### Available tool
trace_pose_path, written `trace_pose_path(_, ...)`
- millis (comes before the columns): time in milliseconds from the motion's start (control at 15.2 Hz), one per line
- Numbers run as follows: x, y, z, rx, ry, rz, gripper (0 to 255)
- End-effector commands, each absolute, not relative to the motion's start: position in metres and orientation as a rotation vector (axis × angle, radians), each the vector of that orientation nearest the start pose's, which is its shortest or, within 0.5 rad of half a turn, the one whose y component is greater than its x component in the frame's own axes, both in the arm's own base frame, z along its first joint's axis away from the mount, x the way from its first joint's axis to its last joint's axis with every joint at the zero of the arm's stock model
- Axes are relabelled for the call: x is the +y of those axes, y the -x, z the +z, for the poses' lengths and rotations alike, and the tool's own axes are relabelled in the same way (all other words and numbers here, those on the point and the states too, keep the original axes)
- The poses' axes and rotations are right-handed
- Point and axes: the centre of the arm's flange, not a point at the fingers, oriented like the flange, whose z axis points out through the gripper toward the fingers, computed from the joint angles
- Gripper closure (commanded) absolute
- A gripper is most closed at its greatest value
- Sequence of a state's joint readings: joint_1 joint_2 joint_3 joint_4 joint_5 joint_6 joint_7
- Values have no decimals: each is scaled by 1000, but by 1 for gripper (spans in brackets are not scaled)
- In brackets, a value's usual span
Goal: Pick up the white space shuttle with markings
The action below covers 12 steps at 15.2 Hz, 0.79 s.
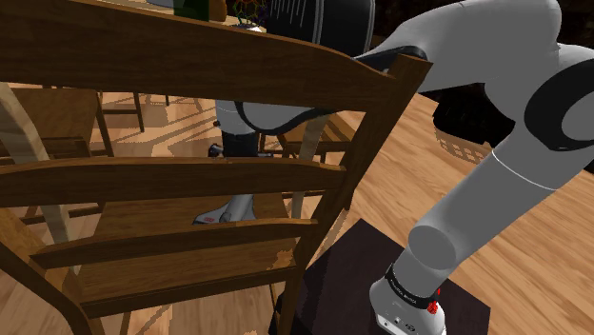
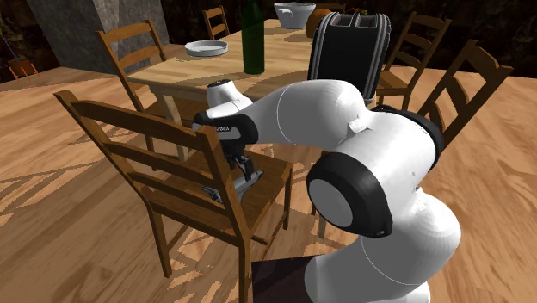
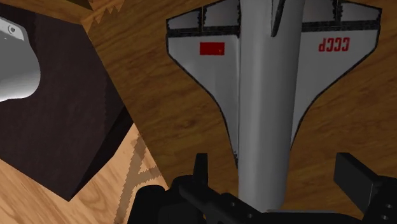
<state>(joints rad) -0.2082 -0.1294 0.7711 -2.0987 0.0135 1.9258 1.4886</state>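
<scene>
A white-grey space shuttle point(image 3: 267, 95) with a red flag patch and red "CCCP" lettering on its wings lies flat on a wooden chair seat point(image 3: 159, 114). My black gripper point(image 3: 275, 162) hangs just above it, open. Its fingers point(image 3: 201, 170) straddle the narrow nose end of the fuselage with a gap on each side and do not touch it. In the second exterior view the gripper point(image 2: 243, 169) points down at the shuttle point(image 2: 222, 189) on the seat. From the shoulder view the shuttle point(image 1: 227, 211) shows between the chair's back slats, below the hand point(image 1: 235, 145).
The chair's back slats point(image 1: 171, 176) stand between the shoulder camera and the seat. A dining table point(image 2: 185, 73) just beyond bears a green bottle point(image 2: 253, 39), a plate point(image 2: 206, 47) and a black ribbed appliance point(image 2: 348, 52). More chairs point(image 2: 469, 86) surround it. The dark stand point(image 1: 362, 285) sits beside the seat.
</scene>
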Motion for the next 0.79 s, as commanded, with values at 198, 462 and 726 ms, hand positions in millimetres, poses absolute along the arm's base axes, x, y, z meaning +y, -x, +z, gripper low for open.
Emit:
trace_pose_path(198, 285, -430, 430, 1473, 2896, -41, 0)
trace_pose_path(462, 284, -431, 429, 1473, 2896, -41, 255)
trace_pose_path(726, 284, -431, 429, 1473, 2896, -41, 255)
